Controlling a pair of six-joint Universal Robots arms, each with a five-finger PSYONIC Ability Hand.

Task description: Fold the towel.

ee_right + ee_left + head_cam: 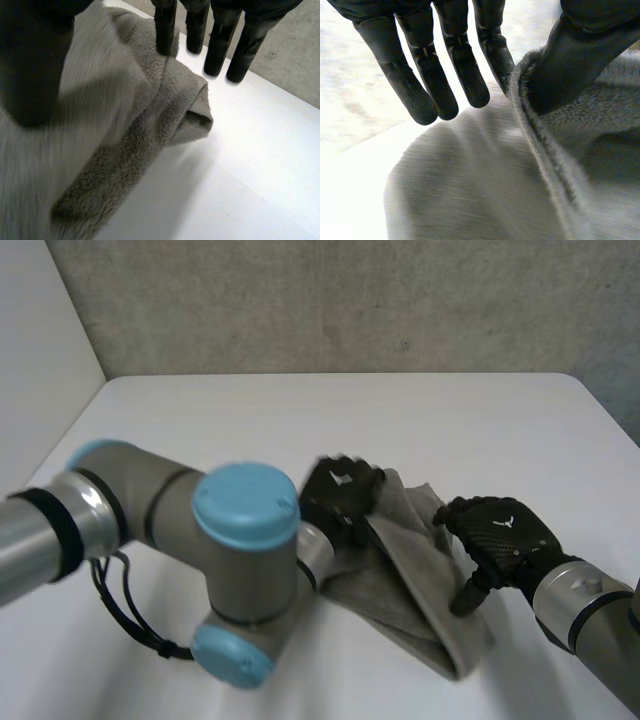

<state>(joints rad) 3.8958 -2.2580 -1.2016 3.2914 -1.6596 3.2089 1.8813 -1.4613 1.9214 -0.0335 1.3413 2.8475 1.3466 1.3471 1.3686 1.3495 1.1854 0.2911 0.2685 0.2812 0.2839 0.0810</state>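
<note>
Smooth white table (400, 420) bears crumpled, fuzzy grey towel (420, 580).

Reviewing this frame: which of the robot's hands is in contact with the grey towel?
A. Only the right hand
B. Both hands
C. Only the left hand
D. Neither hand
C: in the head view the left hand is on one side of the towel and the right hand on the opposite side, and the wrist views show only the left hand touching the cloth.
</note>
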